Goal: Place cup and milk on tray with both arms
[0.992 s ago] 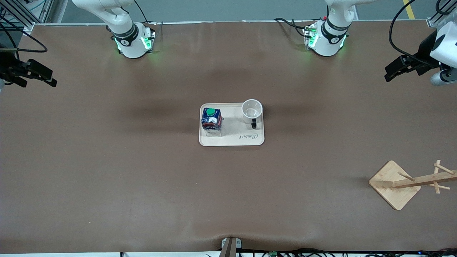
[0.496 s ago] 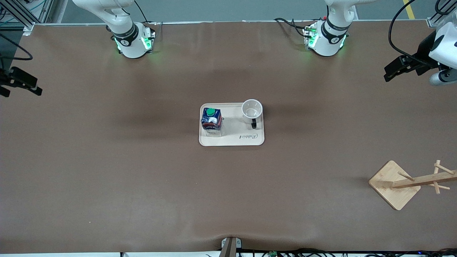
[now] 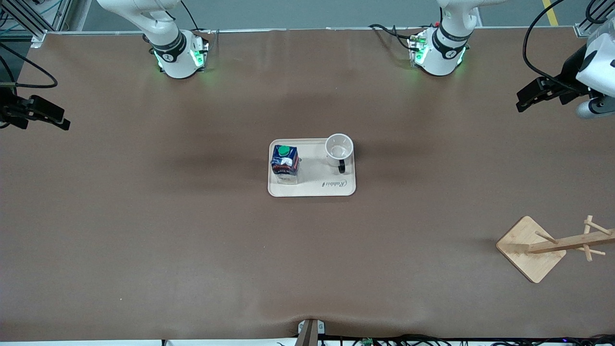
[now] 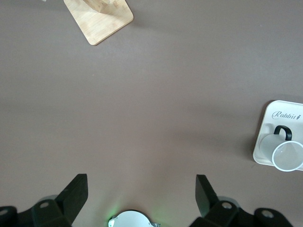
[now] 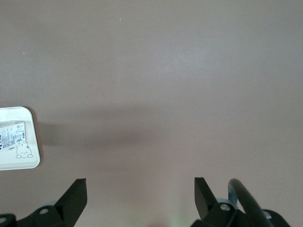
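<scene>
The cream tray lies at the middle of the table. The milk stands upright on the tray at the right arm's end. The cup stands on the tray at the left arm's end, its black handle toward the front camera. My left gripper is open and empty, high over the table's edge at the left arm's end. My right gripper is open and empty over the table's edge at the right arm's end. The left wrist view shows the cup on the tray. The right wrist view shows a tray corner.
A wooden rack with a square base stands upright near the left arm's end, nearer the front camera; its base also shows in the left wrist view. Brown table surface surrounds the tray.
My right gripper swung out toward the table's edge, then came back a little. My left gripper stayed in place. The tray, cup and milk have not moved.
</scene>
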Controlling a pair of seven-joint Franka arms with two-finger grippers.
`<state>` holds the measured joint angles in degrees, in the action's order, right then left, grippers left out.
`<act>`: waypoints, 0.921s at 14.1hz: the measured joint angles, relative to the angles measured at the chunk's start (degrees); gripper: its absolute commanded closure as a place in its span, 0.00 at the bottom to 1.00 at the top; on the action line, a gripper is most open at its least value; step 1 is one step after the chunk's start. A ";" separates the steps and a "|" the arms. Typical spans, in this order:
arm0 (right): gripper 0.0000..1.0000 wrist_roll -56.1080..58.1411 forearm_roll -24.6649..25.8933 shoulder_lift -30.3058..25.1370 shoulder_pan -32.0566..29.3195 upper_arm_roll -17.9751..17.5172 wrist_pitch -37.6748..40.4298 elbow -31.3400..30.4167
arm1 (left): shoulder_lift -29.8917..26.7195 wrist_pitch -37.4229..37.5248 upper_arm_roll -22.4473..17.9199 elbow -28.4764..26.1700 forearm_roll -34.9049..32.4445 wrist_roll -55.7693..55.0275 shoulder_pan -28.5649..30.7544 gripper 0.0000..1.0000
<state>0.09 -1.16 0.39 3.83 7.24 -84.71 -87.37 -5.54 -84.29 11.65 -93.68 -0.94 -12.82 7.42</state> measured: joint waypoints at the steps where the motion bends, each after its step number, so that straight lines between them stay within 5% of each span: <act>1: 0.00 0.00 0.02 -0.04 -0.01 0.11 0.19 0.00 | 0.01 0.00 0.02 0.03 0.00 0.00 0.00 0.00; 13: 0.00 4.85 0.05 -1.12 0.36 0.19 0.50 -0.31 | 0.00 -1.34 0.66 0.88 0.00 0.07 -0.20 0.00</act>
<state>4.94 -1.11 -0.73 4.20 7.43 -84.21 -87.69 -5.55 -85.62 12.31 -92.81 -0.94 -12.76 7.22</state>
